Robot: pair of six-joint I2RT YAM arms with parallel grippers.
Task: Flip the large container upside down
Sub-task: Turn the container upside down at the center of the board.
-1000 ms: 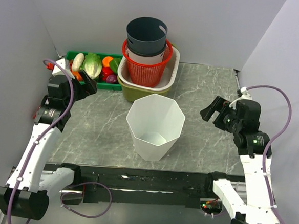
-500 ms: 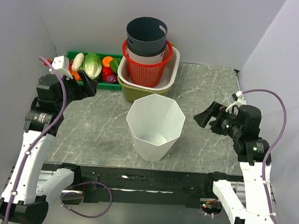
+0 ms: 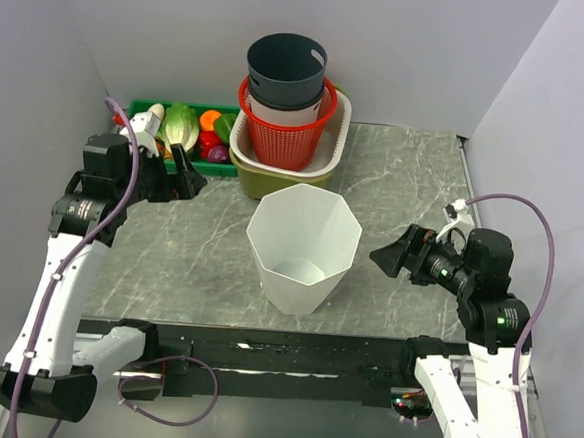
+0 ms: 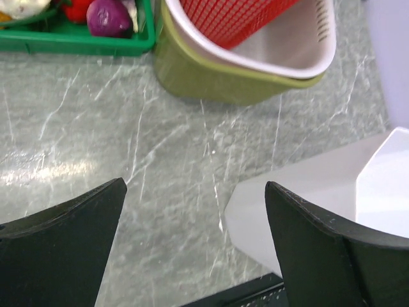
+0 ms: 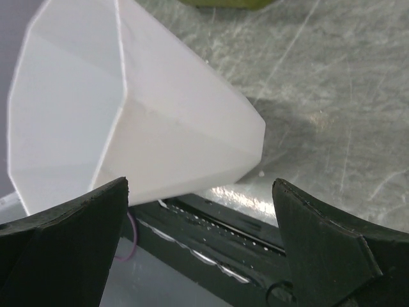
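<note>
The large white faceted container [image 3: 302, 245] stands upright, mouth up, near the table's front middle. It also shows in the left wrist view [image 4: 332, 192] and the right wrist view [image 5: 140, 115]. My left gripper [image 3: 184, 161] is open and empty, up and to the left of the container, apart from it. My right gripper [image 3: 390, 254] is open and empty, just right of the container, facing its side wall without touching.
A stack of baskets [image 3: 288, 129] stands behind the container: olive and pink tubs, a red mesh basket, dark grey buckets. A green tray of toy vegetables [image 3: 182, 136] lies at the back left. The table's front edge [image 3: 284, 334] lies just below the container.
My left gripper has moved right, towards the container. My right gripper has moved down and left, closer to the container's side. The container has not moved.
</note>
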